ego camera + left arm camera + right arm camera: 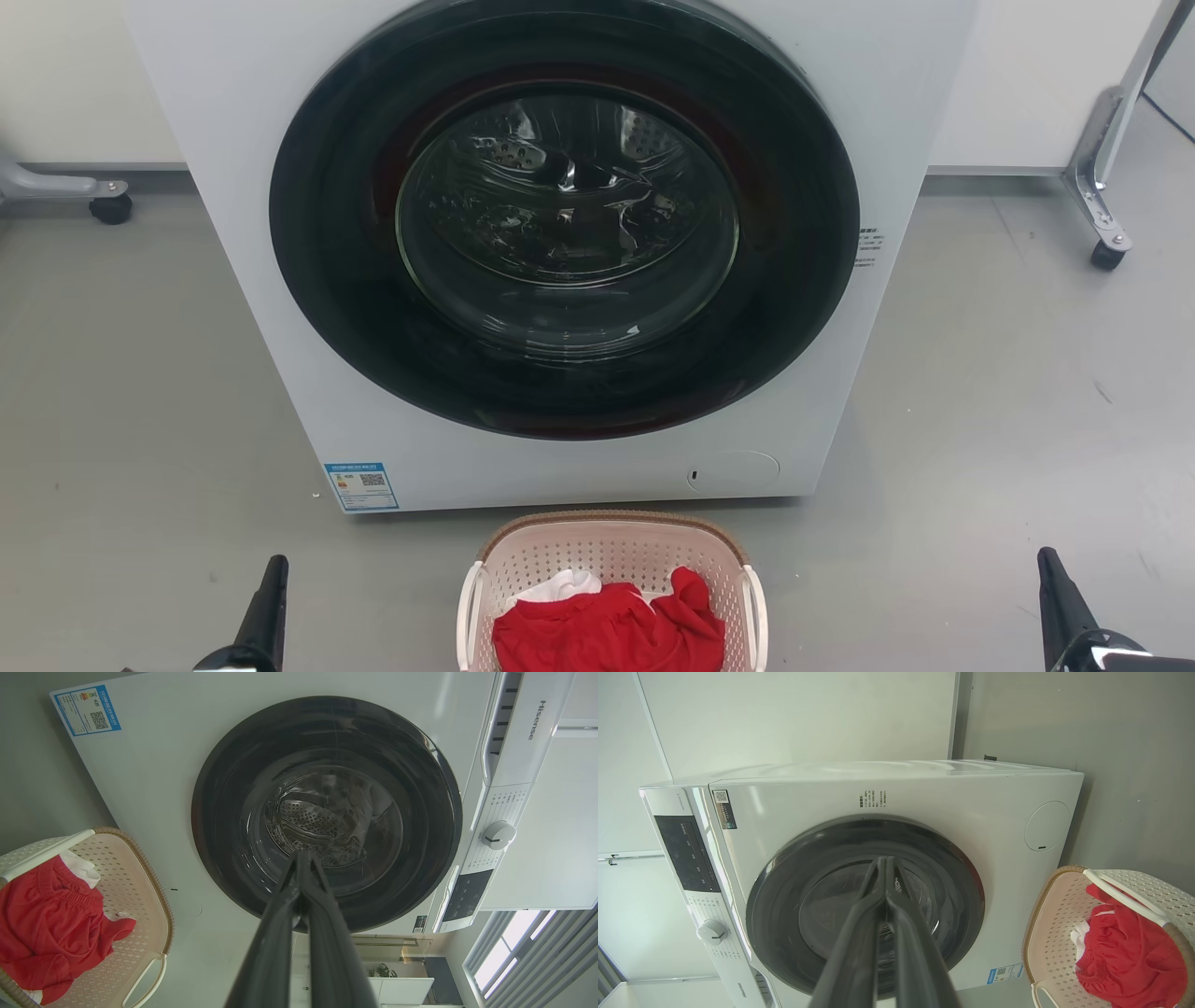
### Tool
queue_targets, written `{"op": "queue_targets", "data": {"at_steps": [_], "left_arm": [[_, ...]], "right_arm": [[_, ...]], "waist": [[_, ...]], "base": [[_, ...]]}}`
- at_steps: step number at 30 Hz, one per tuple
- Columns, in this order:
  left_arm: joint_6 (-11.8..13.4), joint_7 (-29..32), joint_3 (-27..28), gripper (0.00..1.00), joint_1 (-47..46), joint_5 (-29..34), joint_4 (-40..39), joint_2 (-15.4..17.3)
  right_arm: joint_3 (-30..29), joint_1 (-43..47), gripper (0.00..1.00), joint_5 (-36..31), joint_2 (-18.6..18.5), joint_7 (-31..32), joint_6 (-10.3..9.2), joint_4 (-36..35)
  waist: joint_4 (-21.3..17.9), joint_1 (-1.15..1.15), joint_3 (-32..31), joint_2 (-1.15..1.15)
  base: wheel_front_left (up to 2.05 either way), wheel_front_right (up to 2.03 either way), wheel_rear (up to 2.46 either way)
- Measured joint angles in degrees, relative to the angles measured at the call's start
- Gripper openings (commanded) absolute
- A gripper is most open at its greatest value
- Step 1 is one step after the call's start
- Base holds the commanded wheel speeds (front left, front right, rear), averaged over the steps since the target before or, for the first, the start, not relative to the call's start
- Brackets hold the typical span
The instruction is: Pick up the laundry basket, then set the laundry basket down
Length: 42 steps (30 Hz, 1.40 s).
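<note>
On the floor [140, 373] the laundry basket [607, 551] (red clothes [607, 635] inside) sits before the washer [243, 187], handy for loading, between the closed, empty left claw [302, 856] and right claw [885, 861].

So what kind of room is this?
Most likely a laundry room, or a space set up like one. A big white front-loading washing machine stands on the grey floor, and right before it sits the laundry basket with red clothes inside.

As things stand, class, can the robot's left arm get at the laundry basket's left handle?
Probably yes: only bare floor lies between the left end effector, fingers shut, and that white handle on the laundry basket.
</note>
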Motion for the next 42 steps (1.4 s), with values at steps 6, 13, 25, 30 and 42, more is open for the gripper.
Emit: {"op": "queue_targets", "data": {"at_steps": [6,13,25,30,42], "left_arm": [[0.0,0.0,0.0,0.00,0.0,0.0,0.0,0.0],[0.0,0.0,0.0,0.00,0.0,0.0,0.0,0.0],[0.0,0.0,0.0,0.00,0.0,0.0,0.0,0.0],[0.0,0.0,0.0,0.00,0.0,0.0,0.0,0.0],[0.0,0.0,0.0,0.00,0.0,0.0,0.0,0.0]], "right_arm": [[0.0,0.0,0.00,0.0,0.0,0.0,0.00,0.0],[0.0,0.0,0.00,0.0,0.0,0.0,0.00,0.0],[0.0,0.0,0.00,0.0,0.0,0.0,0.00,0.0],[0.0,0.0,0.00,0.0,0.0,0.0,0.00,0.0],[0.0,0.0,0.00,0.0,0.0,0.0,0.00,0.0]], "waist": [[0.0,0.00,0.0,0.00],[0.0,0.00,0.0,0.00],[0.0,0.00,0.0,0.00],[0.0,0.00,0.0,0.00],[0.0,0.00,0.0,0.00]], "base": [[0.00,0.00,0.00],[0.00,0.00,0.00],[0.00,0.00,0.00],[0.00,0.00,0.00],[0.00,0.00,0.00]]}}
